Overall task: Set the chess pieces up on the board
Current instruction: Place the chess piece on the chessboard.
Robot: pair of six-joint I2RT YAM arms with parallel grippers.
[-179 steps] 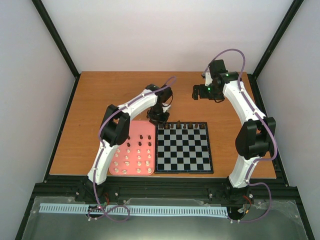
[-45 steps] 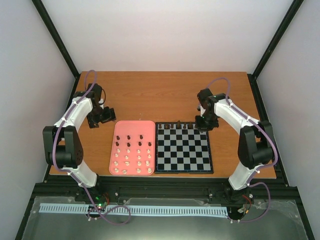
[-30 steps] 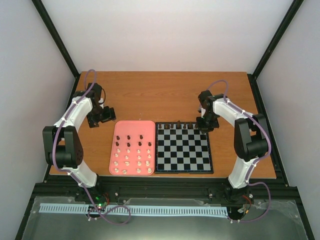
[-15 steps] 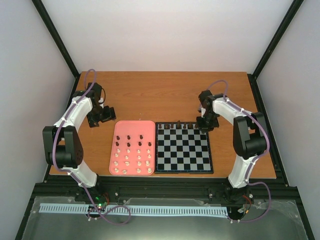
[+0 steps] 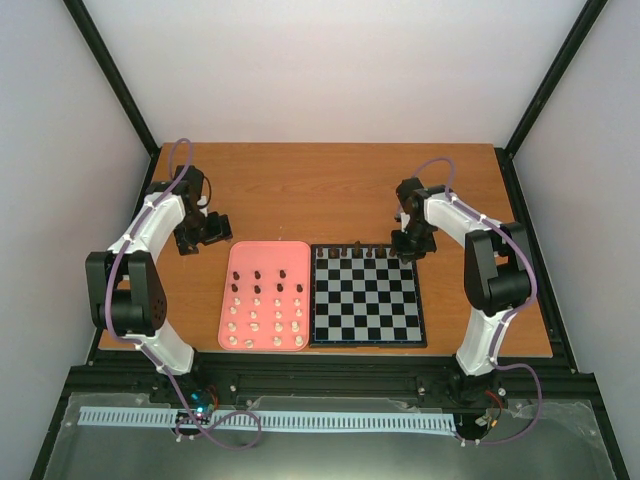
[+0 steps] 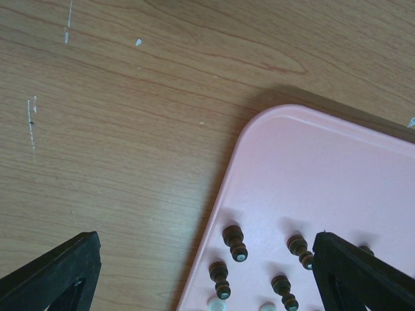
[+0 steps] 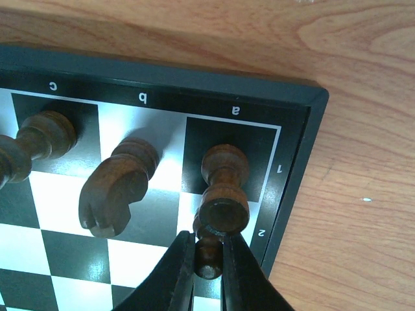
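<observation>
Nearest the arm bases, the pink tray [image 5: 244, 254] is lying just left of the chessboard [image 5: 365, 343] on the wooden table [image 5: 300, 190], their long edges running side by side. The cream pieces [image 5: 256, 325] are standing in the tray's nearer rows and the dark pieces [image 5: 270, 274] are standing in its farther rows. A short line of dark men [image 5: 358, 249] is standing along the chessboard's far rank. At that rank's right corner, the right gripper [image 7: 208, 240] is pinching a small dark pawn [image 7: 208, 260] between its narrowed fingers [image 7: 175, 275]. It is holding the pawn over the second-rank square of file a, touching or just in front of the dark corner piece [image 7: 224, 165] on a1. I cannot tell whether the pawn is resting on the square. A dark knight [image 7: 120, 184] is sitting beside the corner piece on b1, and another dark piece [image 7: 42, 136] is occupying c1. Off the tray's far left corner, the left gripper [image 6: 204, 241] is hanging with its fingers [image 6: 61, 272] spread wide, gripping nothing.
</observation>
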